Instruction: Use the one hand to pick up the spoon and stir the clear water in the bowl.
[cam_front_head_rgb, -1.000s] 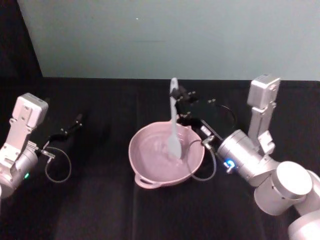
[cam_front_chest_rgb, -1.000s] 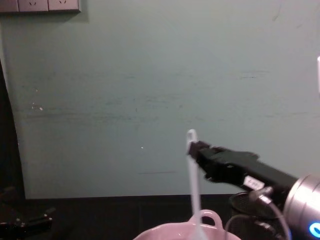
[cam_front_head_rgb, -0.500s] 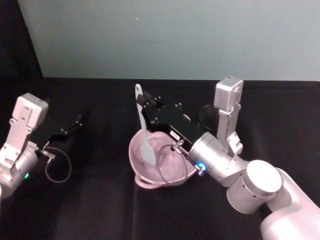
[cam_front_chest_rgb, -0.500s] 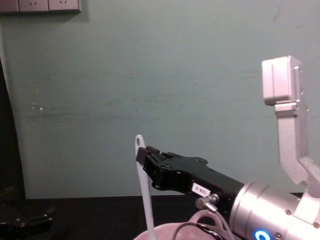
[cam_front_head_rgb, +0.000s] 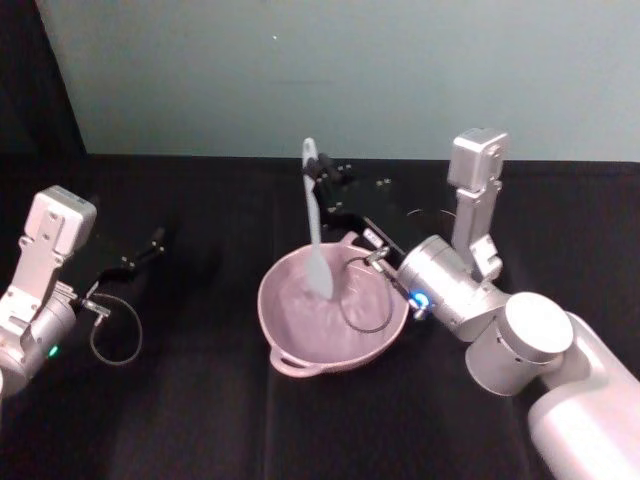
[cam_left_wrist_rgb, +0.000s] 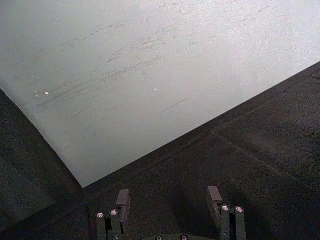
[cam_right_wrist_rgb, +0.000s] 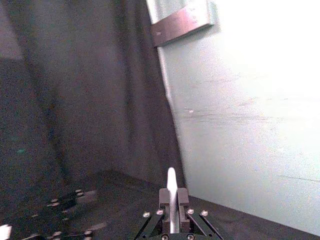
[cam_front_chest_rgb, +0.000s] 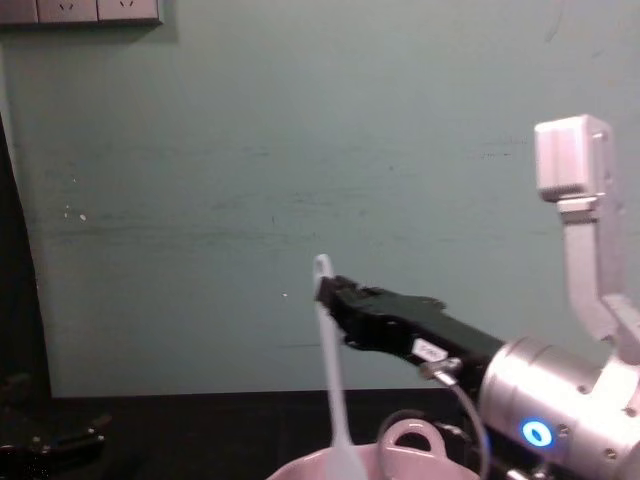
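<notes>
The right gripper (cam_front_head_rgb: 320, 180) was clamped on the spoon (cam_front_head_rgb: 314, 232) near its handle tip, blade dipped in the bowl (cam_front_head_rgb: 290, 335), so I judged slow circles clear of the rim best; the left gripper (cam_left_wrist_rgb: 167, 196) sat open, far left.

We can read no text anywhere. We see one small white label (cam_front_chest_rgb: 432, 350) on the side of the black blocky right gripper (cam_front_chest_rgb: 323, 290), but its printed characters are too small to make out.
</notes>
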